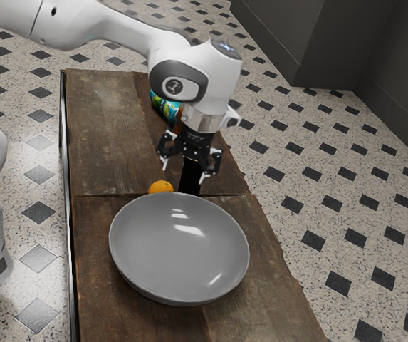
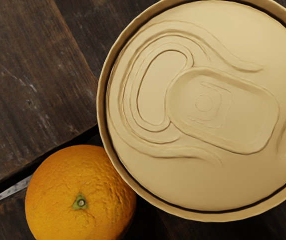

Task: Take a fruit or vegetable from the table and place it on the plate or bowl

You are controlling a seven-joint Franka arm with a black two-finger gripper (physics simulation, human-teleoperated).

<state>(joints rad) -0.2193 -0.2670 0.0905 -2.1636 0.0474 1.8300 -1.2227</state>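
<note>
So it's at the reach step: the black 2-finger gripper (image 1: 189, 165) hangs open just behind the wide grey bowl (image 1: 179, 246), over a dark beige-lidded can (image 2: 202, 105). The small round orange (image 1: 161, 187) sits beside that can, so I reckon the hand needs to shift there next.

The arm (image 1: 111, 28) is glossy white and rounded, with a dark joint cap (image 1: 179, 86) and a black end effector (image 1: 185, 171).

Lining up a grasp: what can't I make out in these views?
Orange: exterior view, lower half hidden behind the bowl; wrist view, cut off at the edge.
Can beside it: wrist view, sides hidden under its lid; exterior view, partly behind the gripper.
Green can: exterior view, mostly behind the arm.
</note>
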